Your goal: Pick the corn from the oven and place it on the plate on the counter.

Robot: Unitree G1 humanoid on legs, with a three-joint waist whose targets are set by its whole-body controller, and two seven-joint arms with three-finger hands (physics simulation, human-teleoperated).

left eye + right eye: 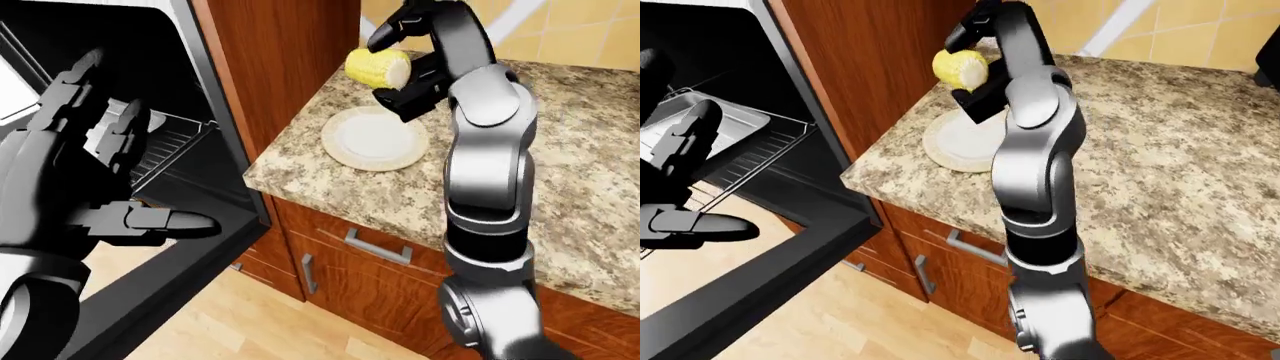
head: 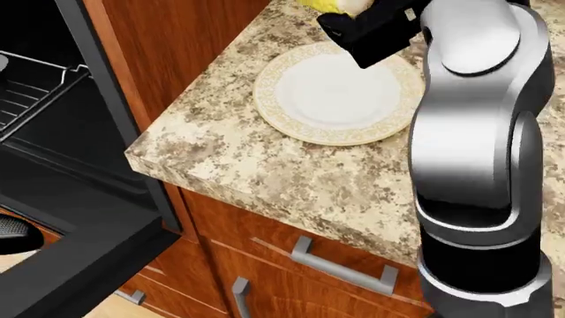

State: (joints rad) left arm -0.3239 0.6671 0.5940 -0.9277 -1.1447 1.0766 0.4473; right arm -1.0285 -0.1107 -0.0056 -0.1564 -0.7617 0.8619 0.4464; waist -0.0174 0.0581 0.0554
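My right hand (image 1: 400, 64) is shut on the yellow corn cob (image 1: 377, 67) and holds it in the air just above the top edge of the white plate (image 1: 374, 137). The plate lies on the speckled granite counter (image 1: 560, 157) near its left corner; it also shows in the head view (image 2: 336, 93), with a sliver of corn (image 2: 334, 5) at the top edge. My left hand (image 1: 105, 161) is open and empty at the left, before the open oven (image 1: 170, 142). The oven's wire rack (image 1: 760, 146) carries a grey tray (image 1: 685, 124).
The open black oven door (image 2: 79, 258) juts out low at the left. Wooden cabinet drawers with metal handles (image 1: 378, 247) sit under the counter. A tall wood panel (image 1: 290, 60) stands between oven and counter. Light wood floor (image 1: 260, 322) lies below.
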